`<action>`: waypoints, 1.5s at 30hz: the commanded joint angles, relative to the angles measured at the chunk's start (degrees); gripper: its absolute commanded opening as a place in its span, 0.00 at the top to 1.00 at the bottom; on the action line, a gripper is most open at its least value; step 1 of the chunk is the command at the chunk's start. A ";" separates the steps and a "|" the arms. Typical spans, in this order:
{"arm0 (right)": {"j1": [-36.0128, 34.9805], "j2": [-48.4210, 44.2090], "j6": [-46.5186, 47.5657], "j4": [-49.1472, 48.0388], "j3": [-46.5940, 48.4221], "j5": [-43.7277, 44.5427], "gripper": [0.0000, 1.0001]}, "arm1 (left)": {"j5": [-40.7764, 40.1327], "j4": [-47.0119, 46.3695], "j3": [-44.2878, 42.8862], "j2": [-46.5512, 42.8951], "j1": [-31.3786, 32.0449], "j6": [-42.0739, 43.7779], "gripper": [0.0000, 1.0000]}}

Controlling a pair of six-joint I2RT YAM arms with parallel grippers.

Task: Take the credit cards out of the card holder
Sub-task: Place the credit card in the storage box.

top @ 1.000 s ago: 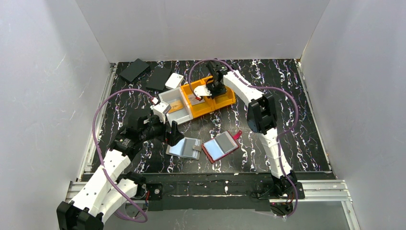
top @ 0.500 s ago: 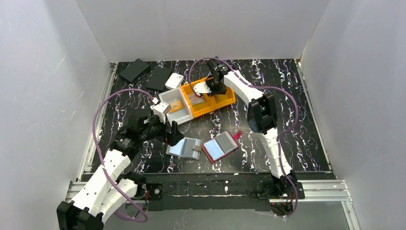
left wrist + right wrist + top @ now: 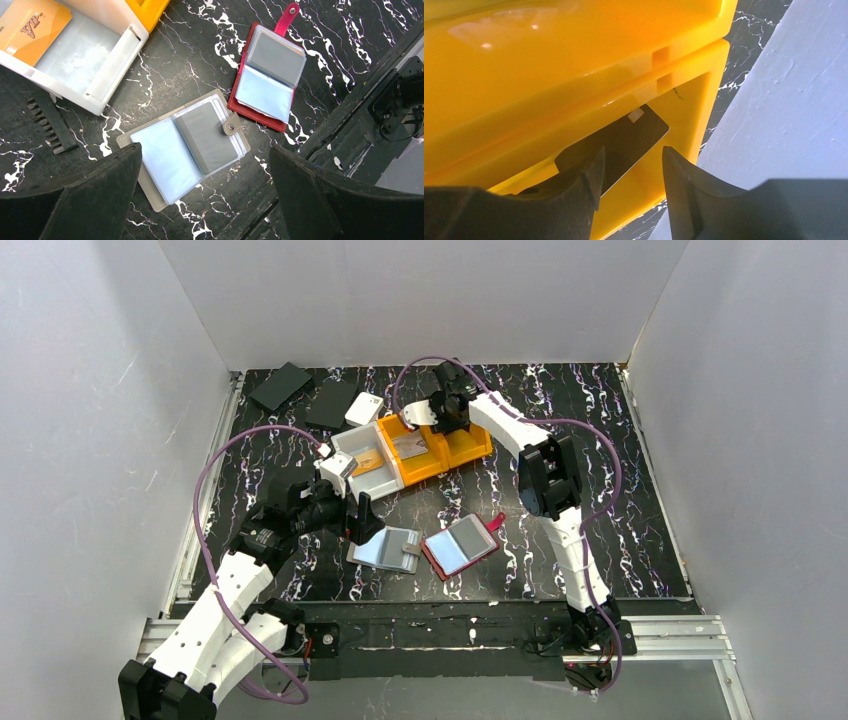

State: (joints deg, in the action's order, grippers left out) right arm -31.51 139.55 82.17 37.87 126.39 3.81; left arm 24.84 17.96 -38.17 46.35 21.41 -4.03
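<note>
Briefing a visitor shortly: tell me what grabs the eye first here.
The bright yellow bin mid-table stands out, with the right gripper open over a dark card in it. Nearer the arms lie the red holder and the grey holder, both open, the grey below the wide-open left gripper.

Left card holder [image 3: 388, 548] lies beside right card holder [image 3: 461, 546], before bins [image 3: 450, 462].

Yellow bin [image 3: 574, 75], white bin [image 3: 112, 65], orange card [image 3: 34, 27], red holder [image 3: 270, 70], grey holder [image 3: 187, 147], blk-white marbled table [image 3: 190, 65].
</note>
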 commanded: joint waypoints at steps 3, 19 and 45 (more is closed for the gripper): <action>0.13 -3.67 -1.22 -2.38 -0.32 -0.63 0.43 | 0.65 -0.55 0.43 -0.80 -0.46 0.56 0.02; 1.42 -2.49 -8.04 8.62 5.03 -9.00 0.81 | 0.72 -0.56 0.39 -0.47 -0.43 0.45 0.02; 2.85 -6.62 -16.99 12.61 7.29 -12.43 0.99 | 0.64 -0.55 0.47 -0.36 -0.45 0.56 0.02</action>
State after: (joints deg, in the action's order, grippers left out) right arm -28.93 137.82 69.34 51.03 131.15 -8.05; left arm 24.84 17.96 -37.95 46.30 21.21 -4.05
